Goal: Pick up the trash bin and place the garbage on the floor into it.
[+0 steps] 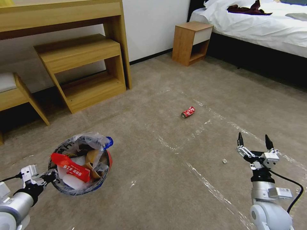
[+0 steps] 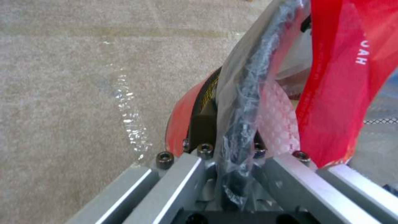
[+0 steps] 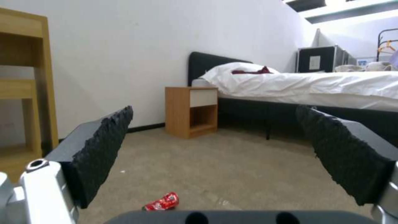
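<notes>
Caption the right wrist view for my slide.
Open right end effector facing a crushed red can on beige carpet.

Looks like a bedroom, maybe a hotel-style one: a bed (image 1: pixel 262 25) with white sheets and a dark headboard (image 3: pixel 207 67) is sitting against the white wall, a wooden nightstand (image 1: pixel 191 42) is standing just beside it, a wooden desk (image 1: pixel 64 19) is lining the wall, and carpet (image 1: pixel 166 153) is covering the floor.

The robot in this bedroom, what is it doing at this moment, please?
It is collecting litter. The left gripper is shut on the rim of the trash bin, which already holds wrappers and paper. The right gripper is open and empty, raised over the floor. A crushed red can and a small white scrap lie on the carpet.
</notes>
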Robot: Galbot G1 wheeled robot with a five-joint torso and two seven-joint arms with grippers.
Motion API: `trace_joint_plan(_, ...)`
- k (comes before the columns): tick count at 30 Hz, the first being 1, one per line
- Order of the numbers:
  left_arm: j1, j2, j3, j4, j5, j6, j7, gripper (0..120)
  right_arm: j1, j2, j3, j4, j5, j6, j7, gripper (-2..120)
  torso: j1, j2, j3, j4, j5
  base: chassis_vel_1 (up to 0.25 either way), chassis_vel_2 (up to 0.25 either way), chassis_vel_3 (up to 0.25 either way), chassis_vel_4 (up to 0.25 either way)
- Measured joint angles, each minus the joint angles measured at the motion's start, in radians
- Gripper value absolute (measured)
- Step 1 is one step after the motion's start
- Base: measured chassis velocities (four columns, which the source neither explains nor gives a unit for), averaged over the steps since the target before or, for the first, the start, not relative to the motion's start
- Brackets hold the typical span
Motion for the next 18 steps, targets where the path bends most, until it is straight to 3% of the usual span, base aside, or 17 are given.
trace_joint_plan(18,-0.007,0.006,0.001,0.007,-0.001,-0.001,0.0,0,0.006,0.0,0.006,-0.006,-0.001,0.002,0.002,100,0.0,0.0,0.0,0.0,0.0,-0.051,0.058,0.059,-0.056)
